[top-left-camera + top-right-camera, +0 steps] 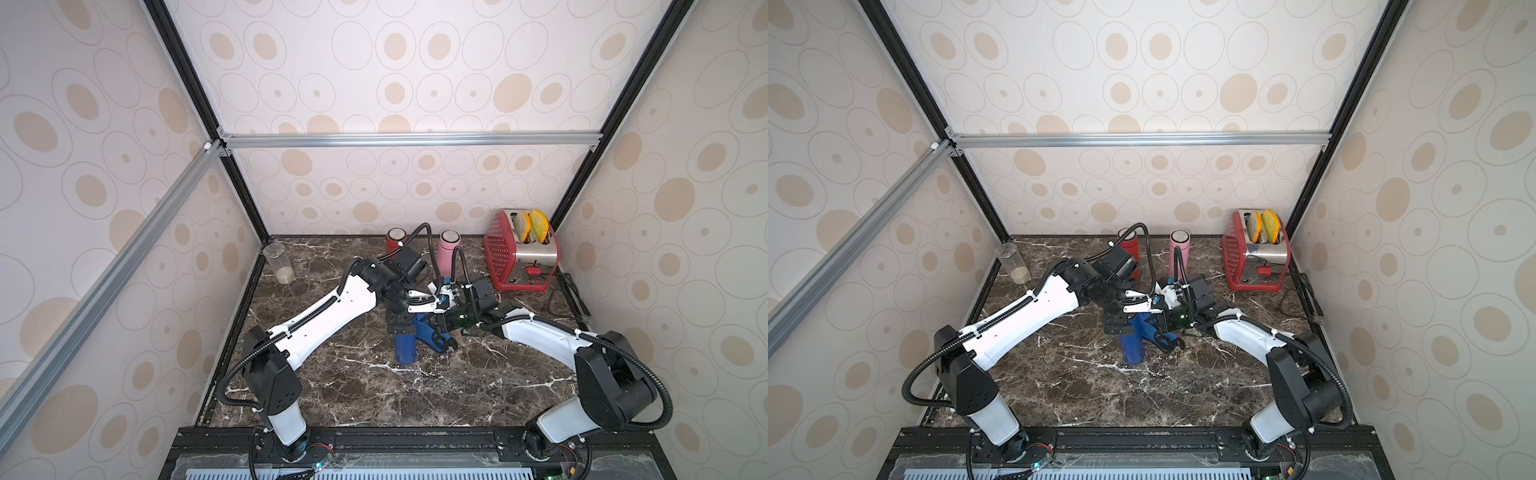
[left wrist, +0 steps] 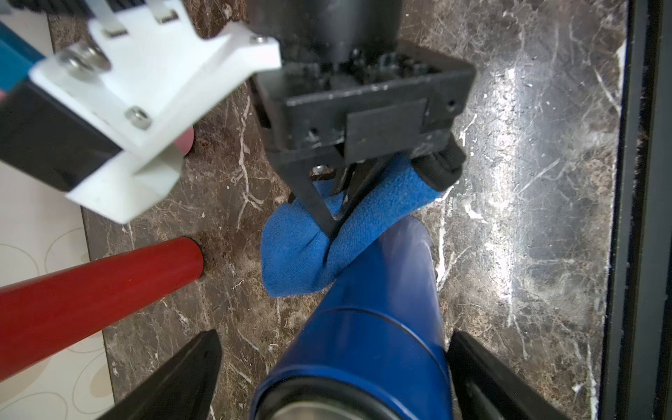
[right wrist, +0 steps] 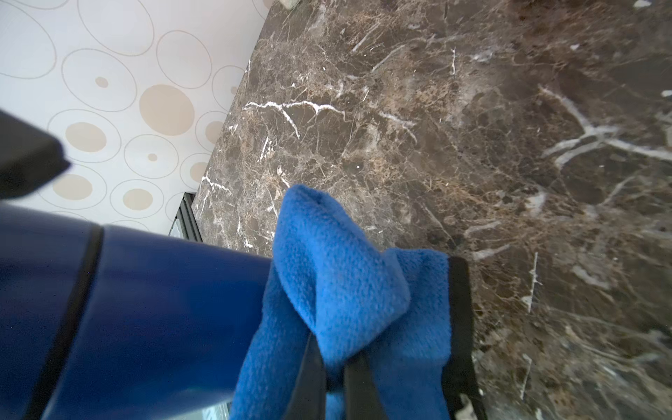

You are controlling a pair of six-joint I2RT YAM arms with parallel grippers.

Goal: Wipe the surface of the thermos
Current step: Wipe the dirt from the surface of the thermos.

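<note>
The brown marble tabletop (image 1: 365, 395) is carrying everything, with a red toaster (image 1: 519, 257) sitting at its far right corner. Near the middle, the dark blue thermos (image 1: 405, 349) is standing upright between the two arms. Its glossy cylindrical wall (image 2: 371, 327) is catching soft highlights. A thin black seam is ringing it between cap and body, and in the left wrist view its top is showing a dark rim.

The left gripper (image 2: 334, 338) is hovering over the cap end, its black fingers (image 2: 182, 378) spreading wide apart on either side of the thermos. The right gripper (image 2: 334, 225) is pinching a fluffy blue cloth (image 2: 302, 247) between closed jaws, and the bunched cloth (image 3: 345, 272) is pressing against the thermos wall (image 3: 145, 309) lower down its side.

At the back edge, a red thermos (image 1: 395, 241) and a pink thermos (image 1: 446, 249) are standing well apart from the blue one.
</note>
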